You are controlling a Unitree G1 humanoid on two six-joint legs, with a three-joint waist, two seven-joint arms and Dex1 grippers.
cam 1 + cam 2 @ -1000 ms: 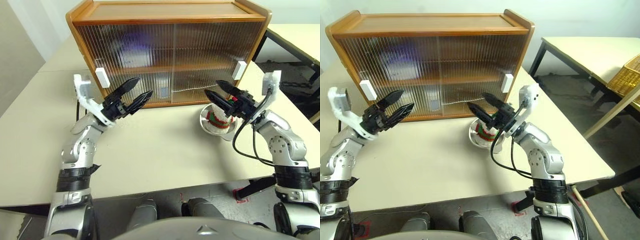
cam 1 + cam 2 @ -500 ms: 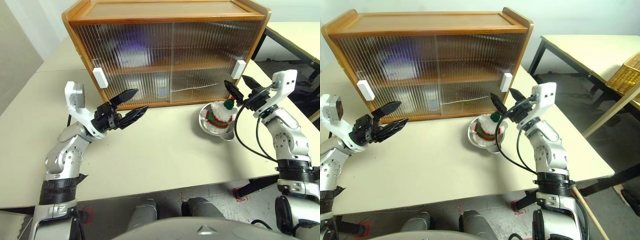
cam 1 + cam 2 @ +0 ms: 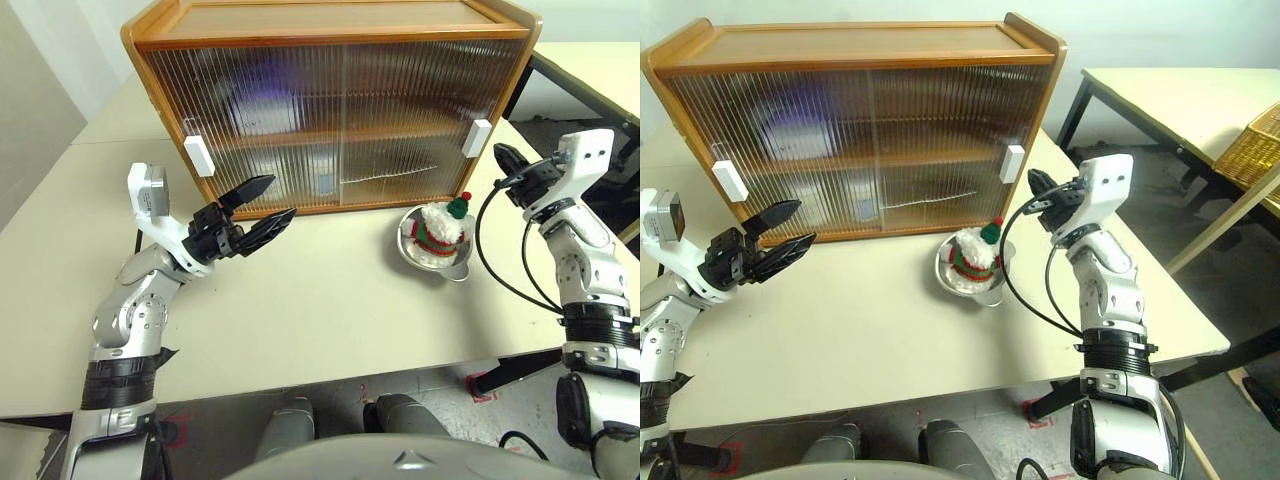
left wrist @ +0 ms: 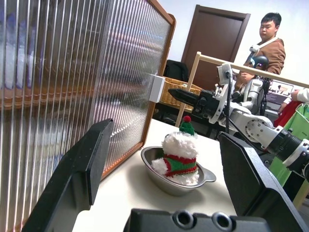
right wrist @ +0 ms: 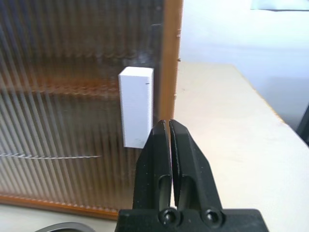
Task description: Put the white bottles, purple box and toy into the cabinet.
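A large honey-brown wooden cabinet (image 3: 335, 100) with one middle shelf stands at the back of a pale cream table (image 3: 330, 300). Both of its ribbed translucent sliding doors are pulled shut, each with a white rectangular handle, one near the left edge (image 3: 198, 156) and one near the right edge (image 3: 477, 138). Behind the ribbed panels a blurred lavender-purple shape with white below it (image 3: 262, 105) sits on the upper level toward the left; its outline is too smeared to tell more. On the lower level a pale upright shape (image 3: 327, 183) shows near the middle, also too blurred to identify.

In front of the cabinet's right half, on the table, a shiny steel bowl (image 3: 440, 262) holds the small fluffy white knitted toy (image 3: 438, 226). The toy stands upright, with red and green bands round its middle and a green hat topped by a red bobble.

The left gripper (image 3: 258, 212) hovers above the table before the left door, its two black fingers spread wide and empty, pointing toward the cabinet. The right gripper (image 3: 503, 159) is raised just beside the right handle, its fingers pressed together with nothing between them; the right wrist view shows the closed tips just below and beside that white handle (image 5: 136, 107), and whether they touch it cannot be told.

A person in a brown jacket (image 4: 268, 43) stands in the background.
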